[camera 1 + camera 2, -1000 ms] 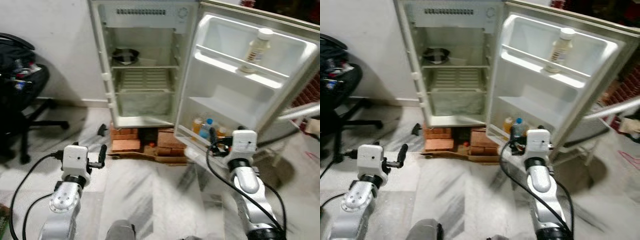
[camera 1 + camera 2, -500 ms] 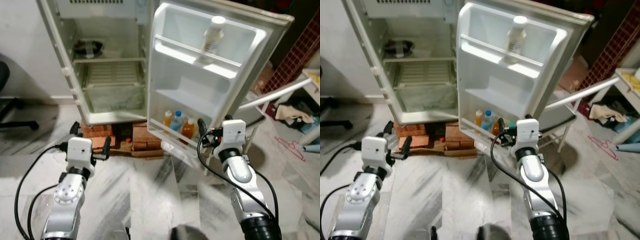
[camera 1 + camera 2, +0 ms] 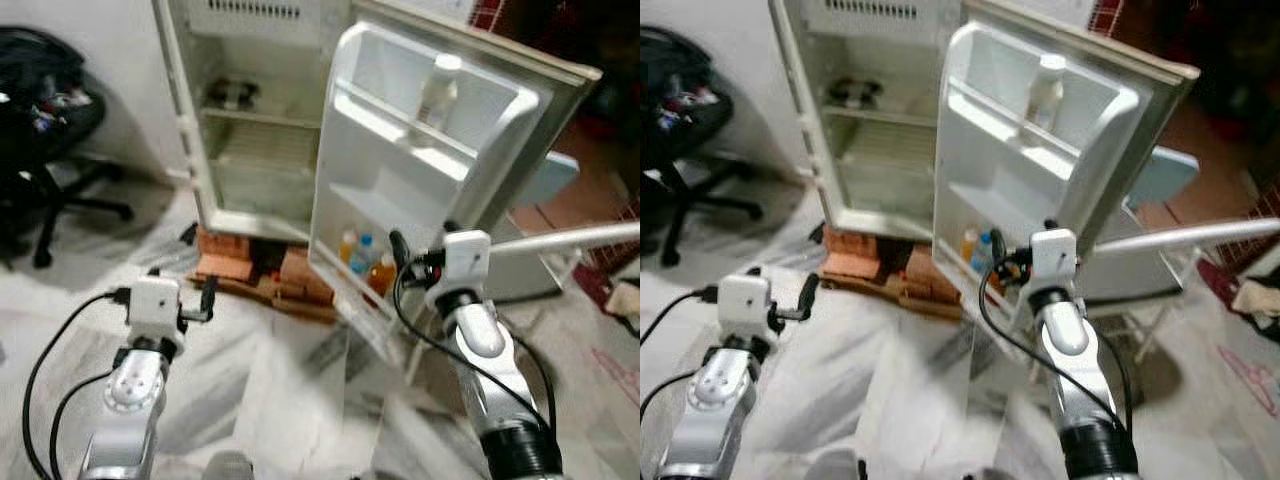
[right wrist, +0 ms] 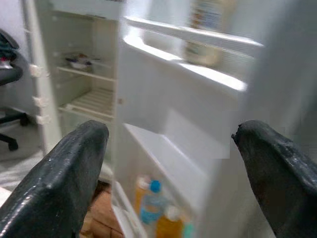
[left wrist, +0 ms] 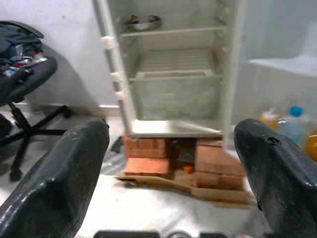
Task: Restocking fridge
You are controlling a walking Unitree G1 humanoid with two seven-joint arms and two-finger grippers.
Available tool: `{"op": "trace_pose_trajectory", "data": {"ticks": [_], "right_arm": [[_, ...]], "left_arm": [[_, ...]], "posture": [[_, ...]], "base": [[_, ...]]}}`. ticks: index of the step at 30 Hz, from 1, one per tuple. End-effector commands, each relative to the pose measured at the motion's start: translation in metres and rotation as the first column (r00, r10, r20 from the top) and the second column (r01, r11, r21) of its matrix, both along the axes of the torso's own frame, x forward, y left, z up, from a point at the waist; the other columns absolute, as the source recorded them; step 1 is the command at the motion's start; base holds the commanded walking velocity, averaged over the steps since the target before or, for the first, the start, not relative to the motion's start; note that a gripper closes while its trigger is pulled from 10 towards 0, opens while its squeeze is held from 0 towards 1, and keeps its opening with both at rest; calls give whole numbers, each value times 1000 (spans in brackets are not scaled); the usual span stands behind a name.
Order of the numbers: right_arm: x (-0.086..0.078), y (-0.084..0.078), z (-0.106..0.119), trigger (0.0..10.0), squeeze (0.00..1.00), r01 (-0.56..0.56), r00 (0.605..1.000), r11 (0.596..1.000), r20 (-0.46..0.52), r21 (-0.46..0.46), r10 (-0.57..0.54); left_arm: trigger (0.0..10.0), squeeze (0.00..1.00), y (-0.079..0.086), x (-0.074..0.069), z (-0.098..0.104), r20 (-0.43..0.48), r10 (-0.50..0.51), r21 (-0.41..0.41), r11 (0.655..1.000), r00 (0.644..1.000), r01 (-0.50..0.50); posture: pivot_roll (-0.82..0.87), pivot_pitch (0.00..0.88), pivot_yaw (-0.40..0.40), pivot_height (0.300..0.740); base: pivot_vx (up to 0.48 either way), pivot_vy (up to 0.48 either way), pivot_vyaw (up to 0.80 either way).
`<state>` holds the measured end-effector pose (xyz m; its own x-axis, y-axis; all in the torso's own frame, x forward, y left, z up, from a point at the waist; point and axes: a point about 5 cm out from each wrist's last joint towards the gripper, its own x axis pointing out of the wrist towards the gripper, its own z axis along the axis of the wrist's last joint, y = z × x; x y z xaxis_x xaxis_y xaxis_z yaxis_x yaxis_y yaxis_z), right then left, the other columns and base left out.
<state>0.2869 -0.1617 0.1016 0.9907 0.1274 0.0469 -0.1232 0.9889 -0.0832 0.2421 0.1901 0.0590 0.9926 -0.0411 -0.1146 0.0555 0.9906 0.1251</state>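
Observation:
A small white fridge (image 3: 255, 150) stands open on red bricks (image 3: 228, 262). Its door (image 3: 400, 190) swings out to the right. A pale bottle (image 3: 438, 88) sits on the upper door shelf, and several drink bottles (image 3: 365, 255) stand in the lower one. On the top inner shelf rests a dark bowl (image 3: 232, 93); the shelves below it look bare. My left gripper (image 5: 171, 134) is open and holds nothing, low before the bricks. My right gripper (image 4: 168, 134) is open too, held close before the door's lower shelf.
A black office chair (image 3: 40, 130) piled with things stands at the left by the wall. A white bar (image 3: 570, 238) of a folding frame and a pale blue panel (image 3: 545, 180) lie right of the door. The floor is grey marble.
The whole picture has swung and tilted, so the camera has moved; the chair is back in view. Both grippers stay open and empty in front of me.

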Motion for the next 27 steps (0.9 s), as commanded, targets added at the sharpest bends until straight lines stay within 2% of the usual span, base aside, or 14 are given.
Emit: {"op": "trace_pose_trajectory", "data": {"ticks": [1, 7, 16, 23, 27], "right_arm": [[3, -5, 4, 10000, 0, 19, 1000, 1000, 16, 8, -19], [6, -8, 7, 10000, 0, 30, 999, 1000, 25, 2, -30], [7, -4, 7, 10000, 0, -6, 1000, 1000, 28, -15, 6], [10, -3, 7, 10000, 0, -14, 1000, 1000, 25, 4, 14], [13, -3, 9, 10000, 0, -57, 998, 998, 22, 20, 57]], "left_arm": [[10000, 0, -6, 2, 3, 8, -29, 8, 1000, 1000, 29], [10000, 0, -6, 2, 2, 5, -28, 8, 1000, 1000, 28], [10000, 0, -6, 2, 3, 9, -24, -2, 1000, 1000, 24], [10000, 0, -7, 2, 2, -2, -21, -12, 1000, 1000, 21], [10000, 0, -1, -5, -4, -35, 0, -3, 1000, 999, 0]], "posture": [[104, 25, -38, 740], [105, 27, -38, 740], [107, 31, -37, 740], [110, 30, -38, 740], [113, 30, -39, 740]], "base": [[319, -356, 0], [389, -272, 0], [455, 0, 0], [0, 0, 0], [0, 0, 0]]}}
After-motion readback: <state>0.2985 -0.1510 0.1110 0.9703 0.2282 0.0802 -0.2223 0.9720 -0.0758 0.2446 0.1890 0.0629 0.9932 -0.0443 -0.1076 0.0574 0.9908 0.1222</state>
